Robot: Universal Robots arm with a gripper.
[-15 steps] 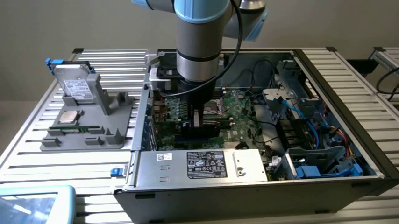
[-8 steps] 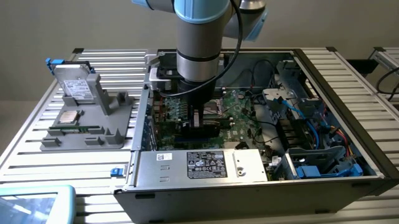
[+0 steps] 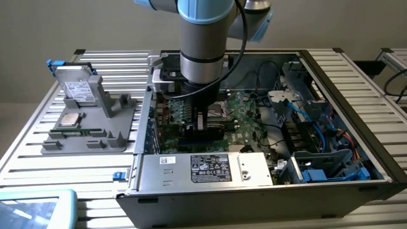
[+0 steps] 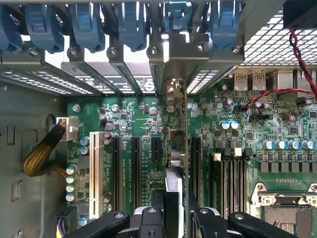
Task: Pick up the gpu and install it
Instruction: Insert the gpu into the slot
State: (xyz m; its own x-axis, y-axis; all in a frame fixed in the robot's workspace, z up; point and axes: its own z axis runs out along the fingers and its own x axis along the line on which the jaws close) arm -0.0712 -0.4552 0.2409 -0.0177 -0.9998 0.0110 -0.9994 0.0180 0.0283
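Inside the open computer case (image 3: pixel 356 119), my gripper (image 3: pixel 201 123) is shut on the gpu (image 3: pixel 202 136), a black card held upright just over the green motherboard (image 3: pixel 245 107). In the wrist view the gpu (image 4: pixel 174 163) appears edge-on, running from between my black fingers (image 4: pixel 157 210) to its silvery metal end (image 4: pixel 171 74) at the case's rear bracket openings. It stands in line with the expansion slots, between a short black slot (image 4: pixel 156 148) and a long black slot (image 4: pixel 195 168). I cannot tell whether it touches a slot.
A grey holder (image 3: pixel 95 140) at the exterior view's left carries a silver hard drive (image 3: pixel 79 88), a processor chip (image 3: pixel 70 119) and a memory stick (image 3: pixel 79 131). The power supply (image 3: pixel 210 169) sits at the case's near side. Blue cables (image 3: pixel 318 114) and drive bays (image 3: pixel 330 169) crowd the right. Blue clips (image 4: pixel 129 25) line the rear.
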